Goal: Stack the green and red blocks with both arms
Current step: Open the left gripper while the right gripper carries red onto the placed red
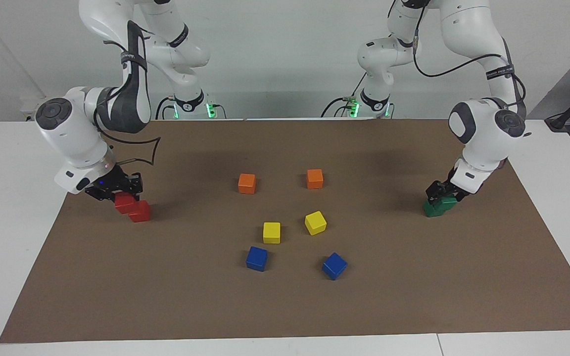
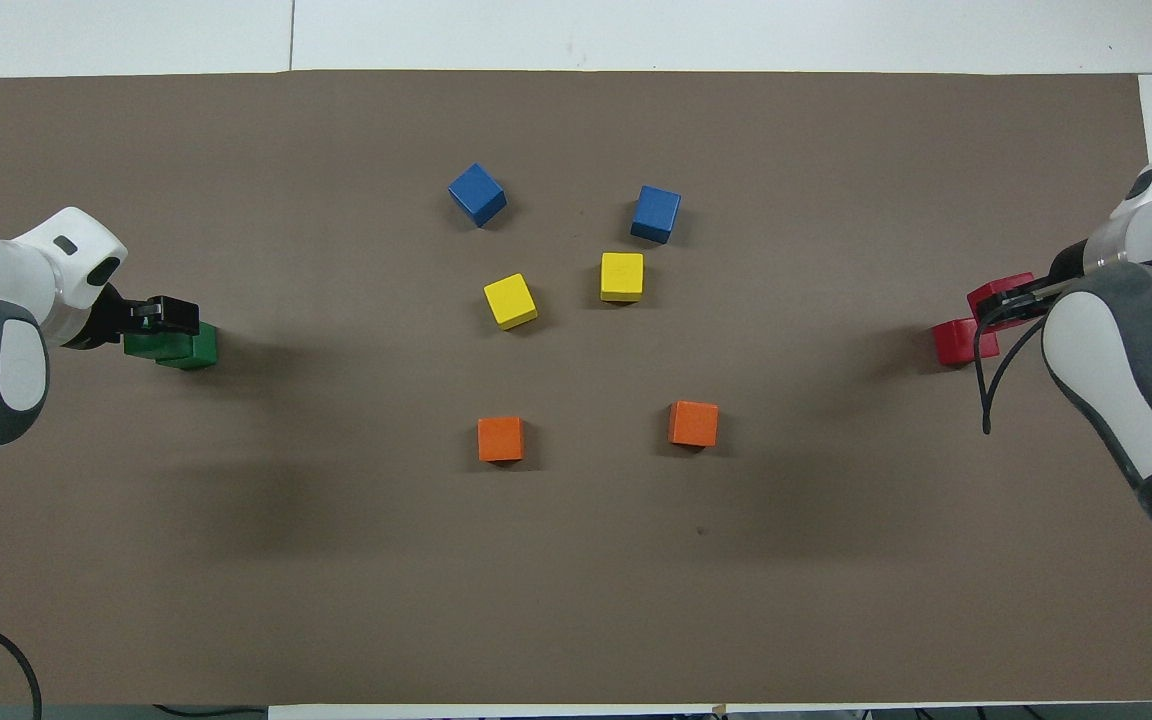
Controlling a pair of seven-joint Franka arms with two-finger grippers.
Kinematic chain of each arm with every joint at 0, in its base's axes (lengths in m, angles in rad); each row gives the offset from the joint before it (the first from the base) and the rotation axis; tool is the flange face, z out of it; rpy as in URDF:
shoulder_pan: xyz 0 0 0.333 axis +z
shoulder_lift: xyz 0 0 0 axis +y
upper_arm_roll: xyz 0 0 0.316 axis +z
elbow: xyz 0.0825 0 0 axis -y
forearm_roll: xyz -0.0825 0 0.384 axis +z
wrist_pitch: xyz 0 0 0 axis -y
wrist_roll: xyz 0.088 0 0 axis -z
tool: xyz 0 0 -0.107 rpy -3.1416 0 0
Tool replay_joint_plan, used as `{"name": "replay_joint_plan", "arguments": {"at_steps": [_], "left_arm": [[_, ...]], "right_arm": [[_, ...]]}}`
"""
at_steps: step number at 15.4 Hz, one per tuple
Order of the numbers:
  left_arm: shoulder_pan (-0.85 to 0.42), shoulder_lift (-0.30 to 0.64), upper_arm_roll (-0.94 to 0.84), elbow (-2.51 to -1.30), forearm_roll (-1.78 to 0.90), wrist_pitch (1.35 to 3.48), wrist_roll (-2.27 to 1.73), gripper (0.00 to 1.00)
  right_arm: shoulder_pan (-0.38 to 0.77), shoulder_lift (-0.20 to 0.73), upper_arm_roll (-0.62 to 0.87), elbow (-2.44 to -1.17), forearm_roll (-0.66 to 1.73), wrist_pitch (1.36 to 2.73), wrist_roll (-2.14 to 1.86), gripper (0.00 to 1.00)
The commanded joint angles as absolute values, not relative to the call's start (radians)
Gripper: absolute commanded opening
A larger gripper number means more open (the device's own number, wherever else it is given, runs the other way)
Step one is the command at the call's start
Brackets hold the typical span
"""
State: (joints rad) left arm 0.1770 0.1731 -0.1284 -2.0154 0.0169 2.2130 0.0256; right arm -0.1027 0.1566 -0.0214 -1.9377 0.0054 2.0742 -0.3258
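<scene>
My right gripper [image 1: 125, 193] is at the right arm's end of the mat, shut on a red block [image 1: 123, 202] held tilted. That block touches the upper edge of a second red block [image 1: 140, 212] standing on the mat. In the overhead view the gripper [image 2: 1008, 304] holds the red block [image 2: 996, 294] beside the other red one [image 2: 954, 342]. My left gripper [image 1: 444, 193] is at the left arm's end, open over a green block [image 1: 451, 201] that sits partly on a second green block [image 1: 434, 209]. In the overhead view the gripper [image 2: 168, 320] covers part of the greens [image 2: 194, 350].
Near the middle of the brown mat [image 1: 413, 296] stand two orange cubes [image 1: 247, 183] [image 1: 314, 179]. Two yellow cubes [image 1: 271, 232] [image 1: 315, 222] stand farther from the robots. Two blue cubes [image 1: 257, 258] [image 1: 334, 266] stand farthest out.
</scene>
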Motion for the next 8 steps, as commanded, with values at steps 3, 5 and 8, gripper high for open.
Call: {"name": "replay_joint_plan", "arguments": {"at_steps": [3, 5, 8], "left_arm": [[0.173, 0.097, -0.127, -1.892, 0.005, 1.989, 0.043, 1.00], [0.175, 0.084, -0.129, -1.835, 0.005, 1.898, 0.044, 1.00], [0.173, 0.023, -0.130, -1.812, 0.005, 1.842, 0.043, 1.00]], "right_arm": [[-0.120, 0.123, -0.009, -2.014, 0.014, 2.138, -0.270, 0.02], [-0.135, 0.123, -0.009, -2.022, 0.015, 2.141, -0.250, 0.02], [-0.140, 0.121, -0.009, -2.037, 0.018, 2.144, -0.247, 0.02]]}}
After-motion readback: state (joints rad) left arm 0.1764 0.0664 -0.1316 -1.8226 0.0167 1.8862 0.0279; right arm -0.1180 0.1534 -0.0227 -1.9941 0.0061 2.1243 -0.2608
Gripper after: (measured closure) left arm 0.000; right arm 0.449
